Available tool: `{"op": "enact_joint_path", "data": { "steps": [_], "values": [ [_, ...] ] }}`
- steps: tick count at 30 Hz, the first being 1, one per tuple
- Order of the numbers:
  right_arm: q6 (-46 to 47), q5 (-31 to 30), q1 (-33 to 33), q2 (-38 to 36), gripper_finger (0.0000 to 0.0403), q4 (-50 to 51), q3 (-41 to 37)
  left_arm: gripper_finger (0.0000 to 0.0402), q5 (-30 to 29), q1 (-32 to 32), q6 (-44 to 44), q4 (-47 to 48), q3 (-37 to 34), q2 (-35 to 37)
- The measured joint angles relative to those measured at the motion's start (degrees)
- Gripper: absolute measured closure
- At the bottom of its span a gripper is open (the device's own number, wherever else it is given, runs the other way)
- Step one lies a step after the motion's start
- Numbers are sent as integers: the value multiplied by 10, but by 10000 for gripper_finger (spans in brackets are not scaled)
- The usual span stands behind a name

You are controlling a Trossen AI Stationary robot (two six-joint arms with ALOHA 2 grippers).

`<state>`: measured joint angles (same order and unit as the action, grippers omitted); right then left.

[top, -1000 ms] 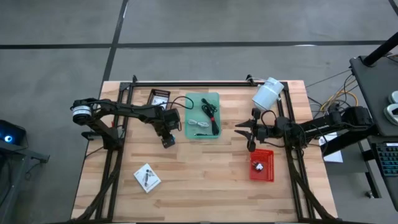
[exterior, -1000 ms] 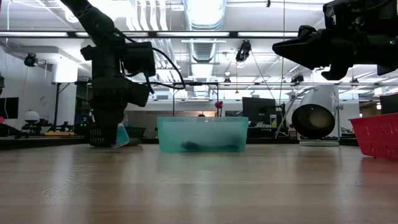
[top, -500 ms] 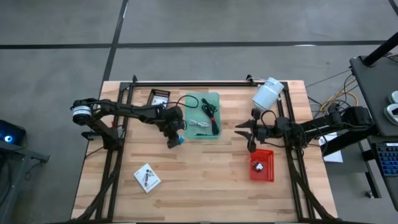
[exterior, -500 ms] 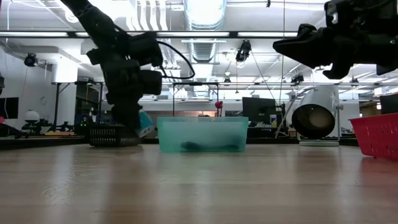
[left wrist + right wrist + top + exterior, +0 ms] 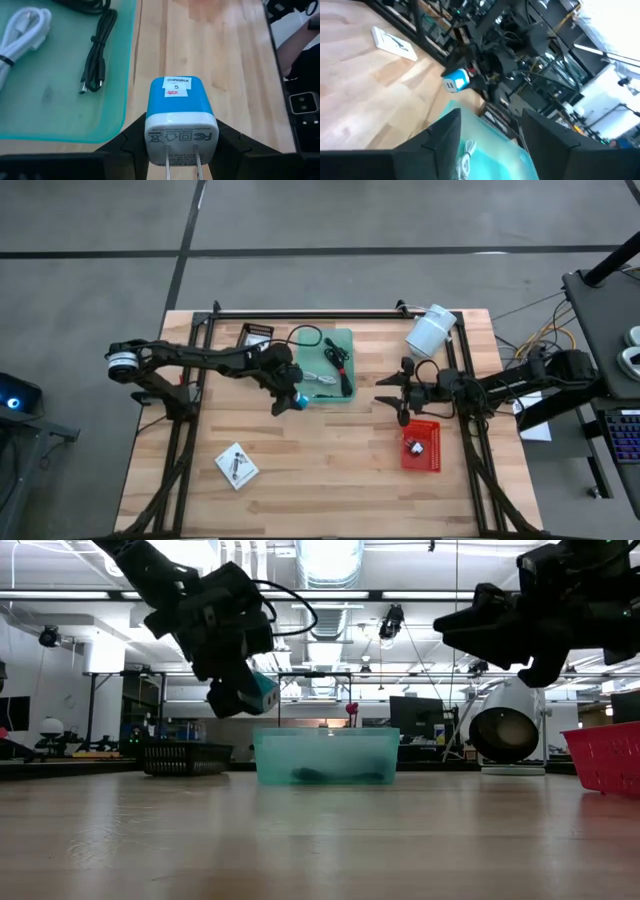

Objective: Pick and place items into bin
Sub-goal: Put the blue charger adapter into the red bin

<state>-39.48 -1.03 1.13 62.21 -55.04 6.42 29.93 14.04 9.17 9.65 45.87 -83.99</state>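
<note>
Up off the table since a moment ago — my left gripper (image 5: 291, 400) now hangs raised just beside the green bin (image 5: 345, 340), jaws clamped on the blue charger (image 5: 181, 107), prongs pointing back between them. Black cable (image 5: 98, 50) and white cable (image 5: 22, 30) lie in the bin ahead. My right gripper (image 5: 392, 392) waits in the air between the green bin and the red basket (image 5: 421, 460), jaws apart.
</note>
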Motion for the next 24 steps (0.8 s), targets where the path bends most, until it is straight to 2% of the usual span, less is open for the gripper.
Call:
{"op": "enact_joint_path", "data": {
  "steps": [5,9,11,15,21,24],
  "values": [
    [-5,48,0,49,185,-18,35,272,-2,-3,0,-7,-2,26],
    [-25,75,-1,124,172,-17,92,272,2,-10,-9,-79,-6,33],
    [-34,47,-1,163,171,-13,126,272,14,-14,-20,-127,-8,32],
    [-21,-64,0,234,175,1,191,272,14,-15,-25,-138,-10,31],
    [-95,-49,-9,307,182,14,251,272,-3,-14,-28,-151,-11,32],
    [-104,-87,-15,327,183,11,281,272,-3,-14,-55,-149,-11,40]
  ]
}}
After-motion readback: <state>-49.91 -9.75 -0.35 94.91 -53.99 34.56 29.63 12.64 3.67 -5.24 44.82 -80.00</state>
